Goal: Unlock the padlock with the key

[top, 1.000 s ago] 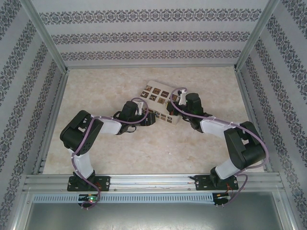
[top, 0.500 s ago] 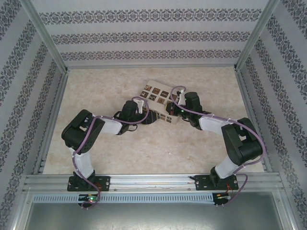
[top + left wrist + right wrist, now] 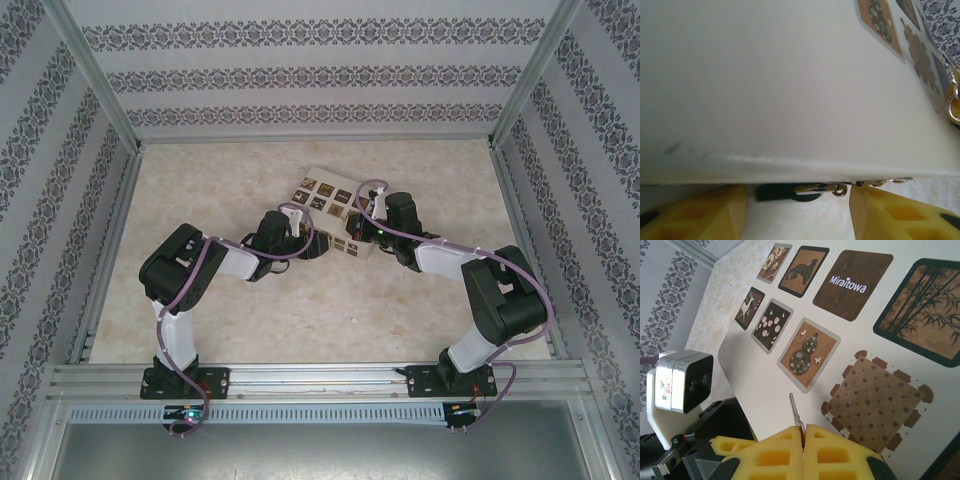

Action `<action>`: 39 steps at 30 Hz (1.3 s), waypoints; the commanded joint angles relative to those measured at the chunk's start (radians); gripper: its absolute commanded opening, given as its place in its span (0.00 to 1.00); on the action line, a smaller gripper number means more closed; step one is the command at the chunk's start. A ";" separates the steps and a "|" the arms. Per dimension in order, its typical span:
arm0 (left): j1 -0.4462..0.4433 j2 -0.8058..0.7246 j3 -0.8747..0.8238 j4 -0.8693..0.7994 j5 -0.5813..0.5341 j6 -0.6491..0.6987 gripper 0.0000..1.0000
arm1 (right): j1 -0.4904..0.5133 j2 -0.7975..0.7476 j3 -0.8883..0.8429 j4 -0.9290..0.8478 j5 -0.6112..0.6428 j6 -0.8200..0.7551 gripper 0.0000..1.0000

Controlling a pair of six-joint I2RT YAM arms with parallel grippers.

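The padlock [image 3: 790, 192], a small dark body with a silvery metal part [image 3: 821, 189], hangs on the near side of the cream box [image 3: 790, 90]. My left gripper [image 3: 797, 190] is open, its yellow fingers [image 3: 695, 215] standing on either side of the padlock; the left finger is clear of it. My right gripper [image 3: 803, 432] is shut on the key [image 3: 795, 412], whose thin silvery blade sticks out over the box's top [image 3: 770, 390]. From above, the left gripper [image 3: 305, 243] is at the box's near side and the right gripper [image 3: 352, 228] at its right corner.
The cream box [image 3: 325, 193] with dark brown patterned squares lies mid-table between both arms. The white left wrist camera [image 3: 682, 380] is close to the right gripper. Metal frame rails [image 3: 110, 250] and patterned walls enclose the table; bare tabletop [image 3: 200, 190] lies to the left and in front.
The left arm's elbow has shifted a little right toward the box and its jaws have narrowed slightly. The right arm settled slightly left early on, then stayed still.
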 commanded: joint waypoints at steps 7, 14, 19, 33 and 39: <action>-0.026 0.044 0.033 0.074 0.021 0.007 0.52 | 0.022 0.039 -0.032 -0.095 0.005 -0.006 0.00; -0.044 0.052 0.047 0.069 0.023 0.003 0.50 | 0.024 0.039 -0.033 -0.094 0.009 -0.008 0.00; -0.058 0.054 0.054 0.064 0.020 0.000 0.48 | 0.025 0.041 -0.033 -0.091 0.009 -0.008 0.00; -0.080 0.074 0.078 0.052 -0.004 -0.021 0.45 | 0.027 0.042 -0.034 -0.086 0.009 -0.008 0.00; -0.088 0.080 0.089 0.045 -0.039 -0.042 0.42 | 0.027 0.042 -0.033 -0.084 0.011 -0.008 0.00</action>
